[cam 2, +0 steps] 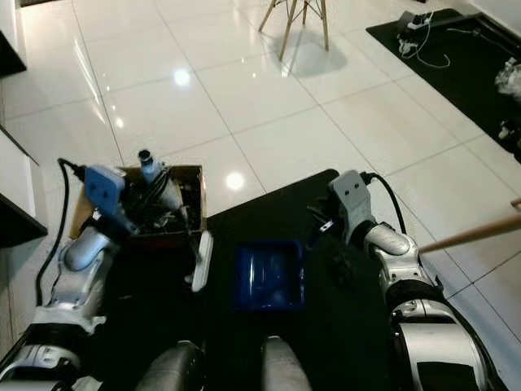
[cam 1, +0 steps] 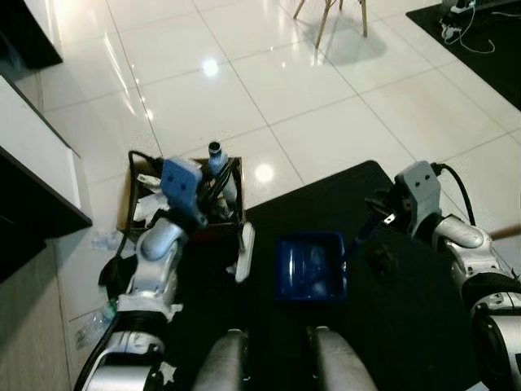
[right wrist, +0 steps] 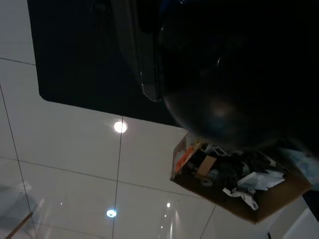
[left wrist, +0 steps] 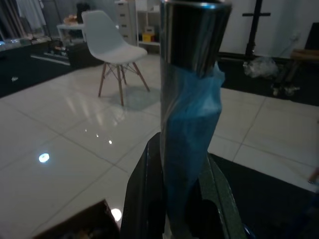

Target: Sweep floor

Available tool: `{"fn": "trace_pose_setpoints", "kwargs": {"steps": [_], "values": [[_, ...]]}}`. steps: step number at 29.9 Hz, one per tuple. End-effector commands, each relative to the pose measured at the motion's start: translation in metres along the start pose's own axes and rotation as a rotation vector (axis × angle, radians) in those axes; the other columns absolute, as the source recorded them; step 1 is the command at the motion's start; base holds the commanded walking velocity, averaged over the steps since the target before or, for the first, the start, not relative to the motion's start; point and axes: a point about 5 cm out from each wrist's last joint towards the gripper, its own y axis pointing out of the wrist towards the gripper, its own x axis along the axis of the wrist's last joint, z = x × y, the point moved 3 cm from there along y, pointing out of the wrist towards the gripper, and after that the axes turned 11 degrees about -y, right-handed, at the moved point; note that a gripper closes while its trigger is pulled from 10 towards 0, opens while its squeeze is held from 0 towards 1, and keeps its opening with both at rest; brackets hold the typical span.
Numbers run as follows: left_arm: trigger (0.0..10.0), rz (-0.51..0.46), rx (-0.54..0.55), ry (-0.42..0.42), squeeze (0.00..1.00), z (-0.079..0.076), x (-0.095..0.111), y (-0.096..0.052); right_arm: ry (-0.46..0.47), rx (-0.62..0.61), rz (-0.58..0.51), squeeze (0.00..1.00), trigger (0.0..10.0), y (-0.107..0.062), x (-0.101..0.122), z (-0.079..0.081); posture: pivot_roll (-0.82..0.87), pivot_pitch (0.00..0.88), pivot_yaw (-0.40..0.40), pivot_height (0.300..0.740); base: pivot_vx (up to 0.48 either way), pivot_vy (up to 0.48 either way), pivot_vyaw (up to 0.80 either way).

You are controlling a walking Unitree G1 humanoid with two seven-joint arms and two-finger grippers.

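While clamped between the left gripper (left wrist: 174, 199) fingers, shiny metal broom handle with blue wrap (left wrist: 192, 99) looks stiff, light, slippery; better held on wrap. Right gripper (cam 1: 383, 213) over black mat (cam 1: 407, 318), jaw state unclear.

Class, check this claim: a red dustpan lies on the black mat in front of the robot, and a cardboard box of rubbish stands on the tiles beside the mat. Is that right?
Not quite: the dustpan is blue, not red, as the left eye view shows. It does lie on the black mat, with the cardboard box of rubbish on the tiles beside it.
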Motion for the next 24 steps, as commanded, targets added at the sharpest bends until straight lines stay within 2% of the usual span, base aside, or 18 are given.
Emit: {"fn": "trace_pose_setpoints", "kwargs": {"steps": [1,5,9,14,20,24], "values": [[10.0,-0.044,-0.013,0.009,0.0,0.004,0.016,-0.003,0.061,0.027,0.031,0.0,10.0,-0.001,-0.014,0.013,-0.09,0.096,0.008,0.74,0.0,0.0,0.0],[10.0,-0.072,0.023,0.023,0.0,0.012,0.025,-0.007,0.066,0.023,0.032,0.0,10.0,-0.001,-0.014,0.014,-0.08,0.091,0.007,0.74,0.0,0.0,0.0],[10.0,-0.114,0.111,0.039,0.0,0.025,0.035,0.0,0.066,0.02,0.027,0.0,10.0,0.001,-0.013,0.015,-0.1,0.088,0.008,0.74,0.0,0.0,0.0],[10.0,-0.099,0.155,0.041,0.0,0.026,0.028,0.002,0.064,0.019,0.023,0.0,10.0,0.001,-0.012,0.014,-0.1,0.088,0.008,0.74,0.0,0.0,0.0],[10.0,-0.053,0.191,0.057,0.0,0.022,0.009,0.005,0.066,0.014,0.022,0.0,10.0,0.0,-0.014,0.015,-0.11,0.09,0.012,0.74,0.0,0.0,0.0],[10.0,-0.028,0.253,0.075,0.0,0.025,-0.004,0.006,0.069,0.016,0.018,0.0,10.0,0.001,-0.013,0.018,-0.12,0.098,0.01,0.74,0.0,0.0,0.0]]}}
